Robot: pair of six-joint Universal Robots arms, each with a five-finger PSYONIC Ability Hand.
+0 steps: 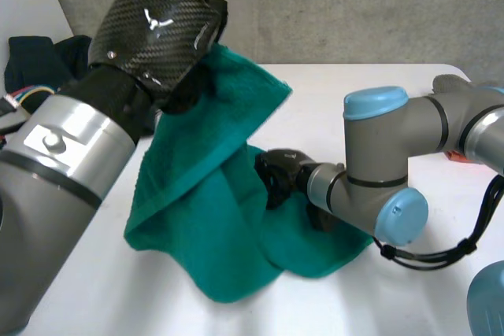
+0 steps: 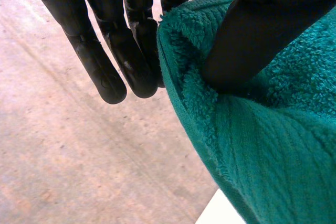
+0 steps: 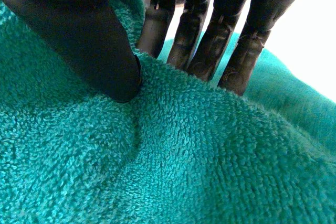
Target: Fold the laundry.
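Observation:
A teal terry towel (image 1: 213,218) hangs from my left hand (image 1: 161,25), which is raised above the table's back left. In the left wrist view the thumb (image 2: 262,30) pinches the towel's hemmed edge (image 2: 184,103) against the straight fingers (image 2: 126,51). The towel's lower part hangs loose above the white table (image 1: 378,92). My right hand (image 1: 279,175) is low at the towel's middle. There its thumb (image 3: 89,40) and fingers (image 3: 210,40) grip a raised fold of the towel (image 3: 184,161) from both sides.
A pile of dark clothes (image 1: 39,57) lies at the table's back left, behind my left arm. A small orange-red thing (image 1: 457,156) sits at the right behind my right arm. A grey wall stands beyond the table's far edge.

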